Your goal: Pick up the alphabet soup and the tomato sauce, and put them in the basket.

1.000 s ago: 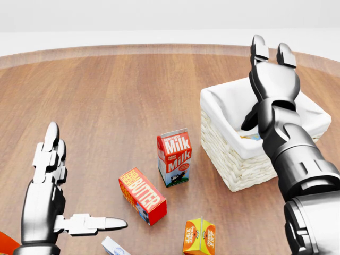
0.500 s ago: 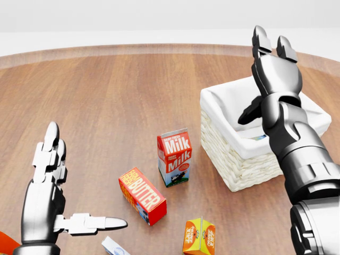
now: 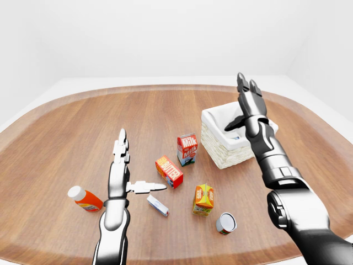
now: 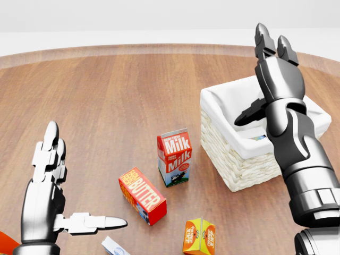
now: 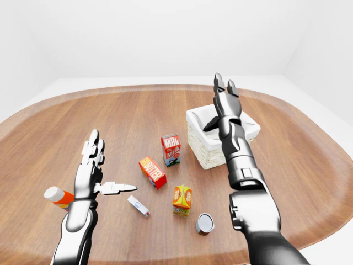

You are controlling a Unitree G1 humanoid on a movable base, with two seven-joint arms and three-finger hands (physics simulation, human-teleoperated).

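The right robot hand (image 4: pixel 271 64) is raised over the white-lined wicker basket (image 4: pixel 239 154), its 2 upper fingers (image 4: pixel 261 37) straight and pointing toward the desk's far edge and the thumb splayed out to the left, so the hand stands apart and grips nothing. The basket sits toward the right side of the wooden desk (image 3: pixel 66 143); a small bit of blue and white label shows against the liner inside it in the head view, too little to say which item it is. A can (image 3: pixel 225 223) lies on its side near the desk's near edge, its pale end turned toward the camera; its label cannot be read, so I cannot tell whether it is the alphabet soup or the tomato sauce. The left robot hand (image 4: pixel 50 191) hovers over the near-left part of the desk, fingers spread and thumb stuck out to the right, holding nothing. Left of the basket stands a milk carton (image 4: pixel 174 156), upright, and just nearer lies a red butter box (image 4: pixel 142 195). Nearer still stands an orange juice carton (image 3: pixel 203 199), close beside the can, and a small white and blue box (image 3: pixel 158 205) lies flat beside the left thumb. An orange bottle with a white cap (image 3: pixel 84 199) lies on its side near the desk's left edge.
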